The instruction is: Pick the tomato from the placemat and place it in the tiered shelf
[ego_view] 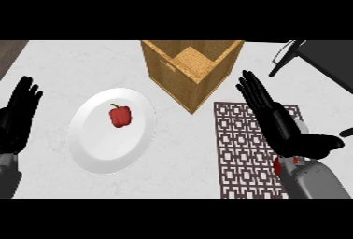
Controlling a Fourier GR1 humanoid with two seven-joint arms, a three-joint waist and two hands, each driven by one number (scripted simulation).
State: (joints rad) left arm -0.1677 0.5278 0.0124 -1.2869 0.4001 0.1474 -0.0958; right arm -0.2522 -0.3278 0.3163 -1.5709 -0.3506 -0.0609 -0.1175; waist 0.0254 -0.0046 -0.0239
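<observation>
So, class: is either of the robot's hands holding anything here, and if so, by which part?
Nothing is held. The right hand hovers open over the placemat, fingers straight; the tomato is only a red glimpse beneath its wrist. The left hand rests open at the left edge.

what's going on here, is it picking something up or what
The robot's right hand is stretched out with straight fingers above the patterned brown placemat. A bit of red, probably the tomato, shows beneath its wrist; nothing is gripped yet. The wooden tiered shelf stands behind the mat. A red bell pepper lies on the white oval plate. The left hand rests open at the left edge.
</observation>
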